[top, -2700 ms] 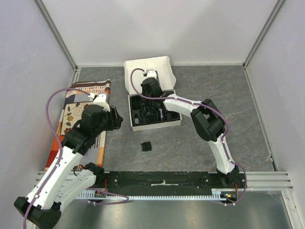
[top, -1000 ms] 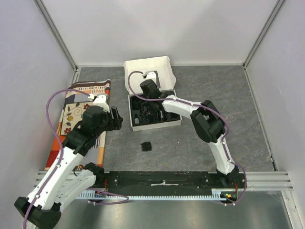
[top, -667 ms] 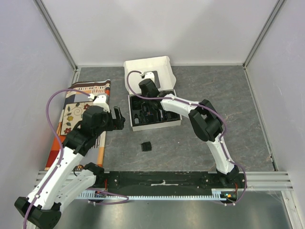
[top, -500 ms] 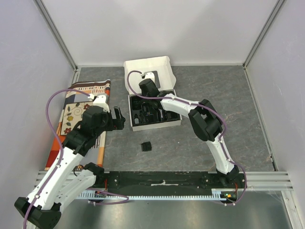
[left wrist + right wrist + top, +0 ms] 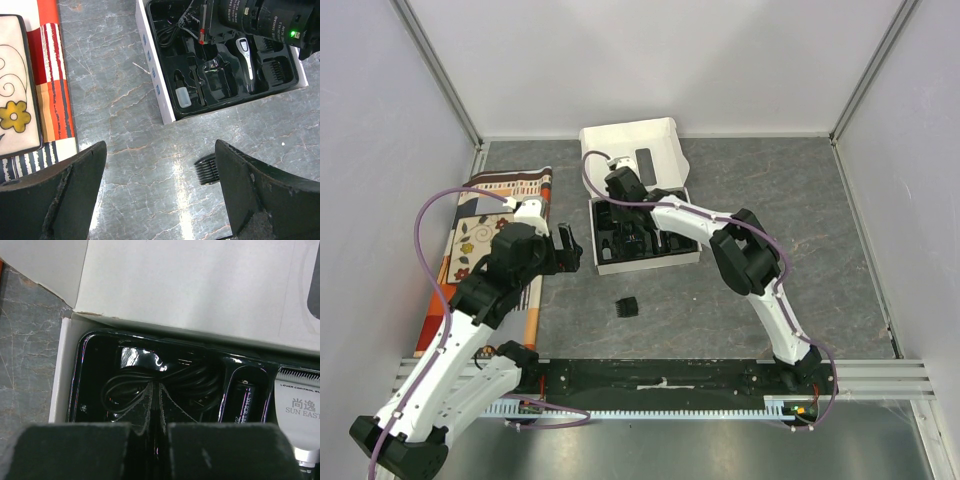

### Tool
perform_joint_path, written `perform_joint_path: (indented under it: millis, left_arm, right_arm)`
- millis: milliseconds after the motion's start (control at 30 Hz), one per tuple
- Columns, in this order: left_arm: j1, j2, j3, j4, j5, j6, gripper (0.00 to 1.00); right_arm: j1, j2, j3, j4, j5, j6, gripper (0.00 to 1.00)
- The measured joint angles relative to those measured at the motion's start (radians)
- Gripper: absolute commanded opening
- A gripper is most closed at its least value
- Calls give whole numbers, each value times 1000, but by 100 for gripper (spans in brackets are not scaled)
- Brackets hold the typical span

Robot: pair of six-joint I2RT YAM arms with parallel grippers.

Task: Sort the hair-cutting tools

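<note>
Your right gripper sits low in the upper-left compartment of the black tray. Its fingers are shut with nothing between them, and the strands of the coiled cable lie at their tips. At the right edge of that wrist view you see the clipper, its toothed blade head pointing up the frame, two compartments over from the cable.

Your left gripper hangs over the grey table, its fingers spread wide with nothing between them. In its wrist view the white box fills the upper right. The clipper lies lengthwise in a slot right of the box's centre, and a small pale bottle stands in a slot near the box's lower left. The loose comb guard lies on the table just below the box, close to the right-hand finger. A patterned cloth runs down the left edge.
</note>
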Motion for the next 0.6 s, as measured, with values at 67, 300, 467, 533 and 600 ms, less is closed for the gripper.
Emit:
perform_joint_path:
  millis: [67, 300, 467, 533, 600]
  left_arm:
    - [0, -1, 0, 0, 0, 0, 95]
    - [0, -1, 0, 0, -1, 0, 95]
    - [0, -1, 0, 0, -1, 0, 95]
    - [0, -1, 0, 0, -2, 0, 95]
    - [0, -1, 0, 0, -2, 0, 95]
  right_arm:
    - [2, 0, 0, -8, -3, 4, 0]
    - [5, -26, -59, 52, -11, -3, 1]
    - [24, -115, -145, 71, -22, -29, 12]
    - [39, -184, -199, 77, -27, -39, 18]
    - [59, -266, -255, 82, -36, -48, 24]
